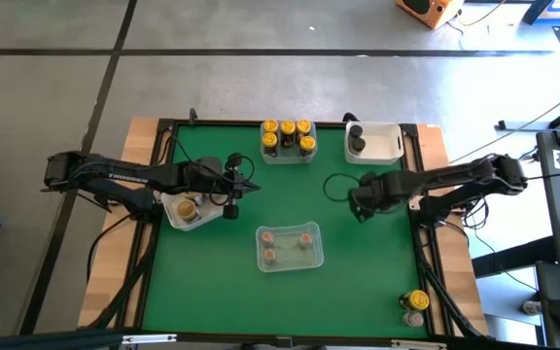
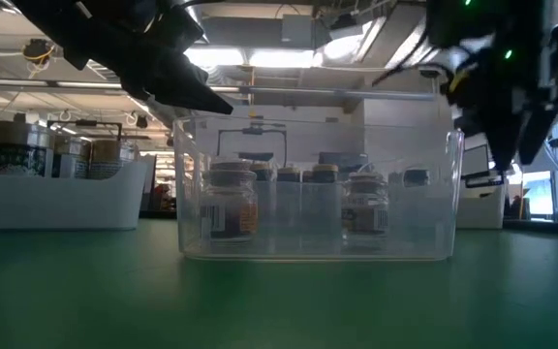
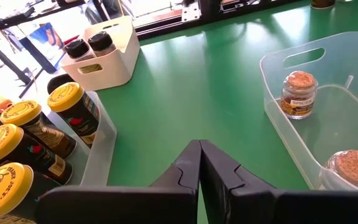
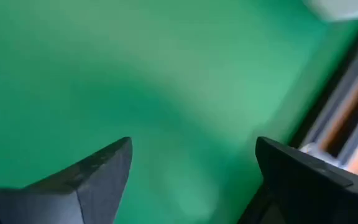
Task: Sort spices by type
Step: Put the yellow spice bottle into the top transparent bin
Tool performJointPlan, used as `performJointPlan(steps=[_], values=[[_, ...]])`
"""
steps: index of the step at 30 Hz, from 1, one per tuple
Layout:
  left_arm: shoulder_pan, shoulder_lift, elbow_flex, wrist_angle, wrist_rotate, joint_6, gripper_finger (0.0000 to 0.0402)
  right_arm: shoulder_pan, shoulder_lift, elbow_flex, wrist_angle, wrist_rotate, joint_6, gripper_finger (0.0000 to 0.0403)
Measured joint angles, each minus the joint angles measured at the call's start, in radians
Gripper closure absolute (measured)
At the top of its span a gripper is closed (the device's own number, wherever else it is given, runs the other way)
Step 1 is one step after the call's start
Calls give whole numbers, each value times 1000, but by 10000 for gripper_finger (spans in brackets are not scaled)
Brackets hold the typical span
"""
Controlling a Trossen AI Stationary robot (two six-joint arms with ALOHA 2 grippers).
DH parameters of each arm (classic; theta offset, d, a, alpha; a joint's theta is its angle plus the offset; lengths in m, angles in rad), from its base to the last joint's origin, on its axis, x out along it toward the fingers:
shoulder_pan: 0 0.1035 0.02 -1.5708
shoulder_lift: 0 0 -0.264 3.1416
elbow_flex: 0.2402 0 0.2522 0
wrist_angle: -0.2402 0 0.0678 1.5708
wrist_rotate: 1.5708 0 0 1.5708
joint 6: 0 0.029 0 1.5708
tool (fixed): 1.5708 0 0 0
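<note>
Spice jars stand sorted in tubs. Several yellow-lidded jars [image 1: 287, 137] fill a clear tub at the far edge, also seen as yellow lids [image 3: 17, 149]. Two dark-lidded jars [image 3: 87, 45] are in a white tub [image 1: 385, 146] at the far right. Pinkish-brown-lidded jars [image 3: 299, 92] stand in the clear tub [image 1: 289, 247] mid-table. A tan-lidded jar [image 1: 187, 207] sits in a tub at the left. My left gripper [image 3: 199, 155] hovers shut beside that left tub, holding nothing. My right gripper [image 4: 193, 174] hangs open over bare green table at the right [image 1: 358, 208].
A yellow-lidded jar [image 1: 417, 300] and another jar [image 1: 414, 318] stand loose at the table's near right corner. A black frame [image 1: 424, 243] borders the green mat. Free green surface lies between the tubs and along the near edge.
</note>
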Motion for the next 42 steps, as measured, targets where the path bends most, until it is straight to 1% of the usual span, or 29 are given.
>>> performJointPlan(steps=[6, 8, 14, 18, 22, 25, 28, 31, 34, 36, 39, 42], values=[[0, 0, 0, 6, 0, -2, 398, 205, 0, 77, -7, -165, 194, 61], [0, 0, 0, 8, 0, -11, 398, 274, 0, 94, 1, -235, 265, 61], [-5, 0, 0, 33, 0, -72, 398, 462, 1, 108, 66, -384, 537, 61], [-21, 0, 0, 34, 0, -72, 398, 594, 2, 108, 127, -428, 751, 61], [-38, 0, 0, 45, 0, -63, 398, 714, 2, 108, 133, -472, 974, 61], [-48, 0, 0, 54, 0, -53, 398, 782, 2, 108, 162, -512, 1120, 61], [-53, 0, 0, 58, 1, -53, 398, 841, 8, 108, 207, -524, 1246, 61], [-53, 0, 0, 59, 0, -53, 398, 881, 17, 108, 229, -525, 1325, 61], [-53, 0, 0, 58, 0, -53, 398, 894, 42, 108, 233, -538, 1341, 61], [-53, 0, 0, 52, 0, -53, 398, 892, 65, 108, 234, -577, 1336, 61], [-53, 0, 0, 51, 0, -49, 398, 892, 96, 107, 232, -671, 1336, 61], [-53, 0, 0, 51, 0, -48, 398, 893, 110, 107, 258, -670, 1333, 61]])
